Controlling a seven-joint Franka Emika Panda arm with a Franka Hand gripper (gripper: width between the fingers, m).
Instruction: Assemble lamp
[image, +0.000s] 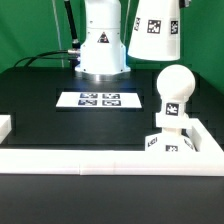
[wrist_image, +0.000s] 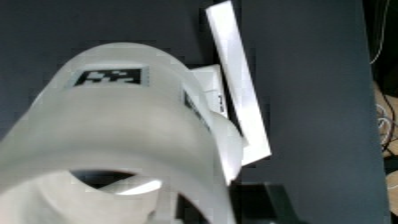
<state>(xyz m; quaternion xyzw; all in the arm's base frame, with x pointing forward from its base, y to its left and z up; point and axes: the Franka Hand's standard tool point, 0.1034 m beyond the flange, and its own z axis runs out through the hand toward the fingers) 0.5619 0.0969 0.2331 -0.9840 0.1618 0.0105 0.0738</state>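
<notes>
At the exterior view's left edge, a short white block (image: 5, 127) is sitting on the black table (image: 40, 95), joining a long white rail (image: 70, 160) that is running across the front. Further back, toward the middle, the marker board (image: 100, 99) is lying flat, and behind it the robot's white base (image: 101, 45) is standing with dark cables (image: 45, 58) trailing off to its left. Moving right, the lamp shade (image: 153, 32) is hanging in the air near the top, tags facing the camera, well above the table. Below it, the bulb (image: 174, 92) is standing upright in the square base (image: 168, 142), which is sitting in the corner formed by the front rail and a side rail (image: 208, 133).

In the wrist view the shade (wrist_image: 116, 130) is filling most of the frame, close under the camera, with a white rail (wrist_image: 240, 95) showing past it. The gripper's jaws are nearly shut, holding the shade.
</notes>
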